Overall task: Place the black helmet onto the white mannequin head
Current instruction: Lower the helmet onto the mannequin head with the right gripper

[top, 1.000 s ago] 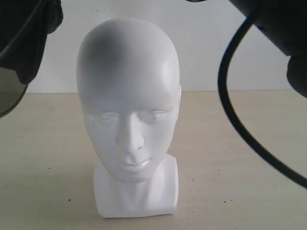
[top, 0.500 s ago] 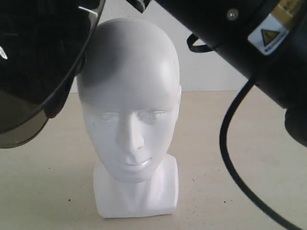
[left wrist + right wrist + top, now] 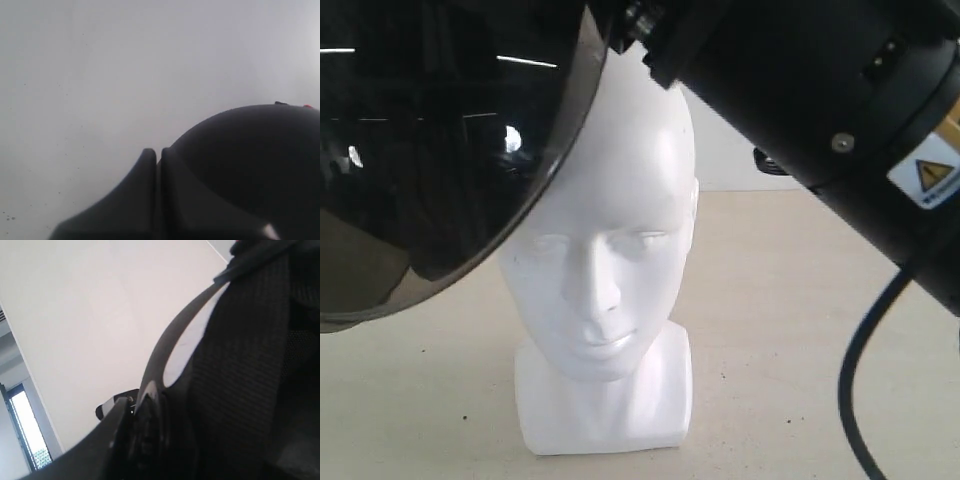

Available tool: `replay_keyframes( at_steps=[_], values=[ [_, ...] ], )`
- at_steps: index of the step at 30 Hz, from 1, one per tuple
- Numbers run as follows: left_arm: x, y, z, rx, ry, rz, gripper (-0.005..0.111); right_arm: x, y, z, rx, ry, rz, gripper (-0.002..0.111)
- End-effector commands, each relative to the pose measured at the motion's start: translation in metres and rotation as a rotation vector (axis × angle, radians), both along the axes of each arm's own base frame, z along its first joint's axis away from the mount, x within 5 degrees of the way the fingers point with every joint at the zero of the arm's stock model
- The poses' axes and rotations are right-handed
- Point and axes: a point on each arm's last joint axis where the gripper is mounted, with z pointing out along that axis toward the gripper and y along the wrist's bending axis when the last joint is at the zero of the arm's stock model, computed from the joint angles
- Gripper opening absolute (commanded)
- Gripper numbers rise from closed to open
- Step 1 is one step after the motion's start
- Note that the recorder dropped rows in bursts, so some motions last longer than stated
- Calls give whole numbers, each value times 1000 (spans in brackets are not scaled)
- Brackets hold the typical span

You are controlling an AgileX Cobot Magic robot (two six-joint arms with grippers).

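Ext. view: one helmet (image 3: 440, 150) hangs high at the view's left. Its dark visor fills that corner and overlaps the forehead and temple of the one head (image 3: 610, 270). Whether they touch, can't tell. The head stands upright on its base on the bench (image 3: 800, 330), face to the camera. One arm (image 3: 800, 90) comes in from the upper right and crosses above the crown. It carries a yellow warning label (image 3: 935, 172), and one cable (image 3: 855, 400) drops near the right edge. Bench lies bare on both sides of the base, more so on the right. Above the head it's crowded by visor rim and arm. No claw can be made out here.

L wrist view: only here does the helmet's outer shell (image 3: 250, 165) show, a smooth matte dome against the pale, speckled bench top. Left claw (image 3: 157, 170): two dark parts meet at a thin seam (finger on finger, or finger on shell?). Can't tell if it's clenched or released.

R wrist view: only here the inside shows, w/ one woven strap (image 3: 240, 365) and a curved dark edge beside it, plus pale wall and a window (image 3: 27, 430). Right claw (image 3: 140, 435) is a dark blur next to that edge. Its state can't be told.
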Motion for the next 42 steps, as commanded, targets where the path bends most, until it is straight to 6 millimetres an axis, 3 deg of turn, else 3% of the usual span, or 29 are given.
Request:
replay_keyframes(
  at_steps=[1,11,24,34,42],
  values=[
    [14,-6,3,4,-2,-88,5,-2,-25,9,98,-30,-134,0],
    [43,-15,-2,-11,22,-239,5,5,-29,5,105,-8,-232,0],
    [47,-13,1,-15,-18,-221,5,17,-29,0,43,54,-350,0],
    [44,-14,15,16,-64,-223,5,27,-18,13,-70,59,-411,0],
    [52,-13,10,19,-33,-218,5,32,-19,8,-125,96,-465,0]
  ],
)
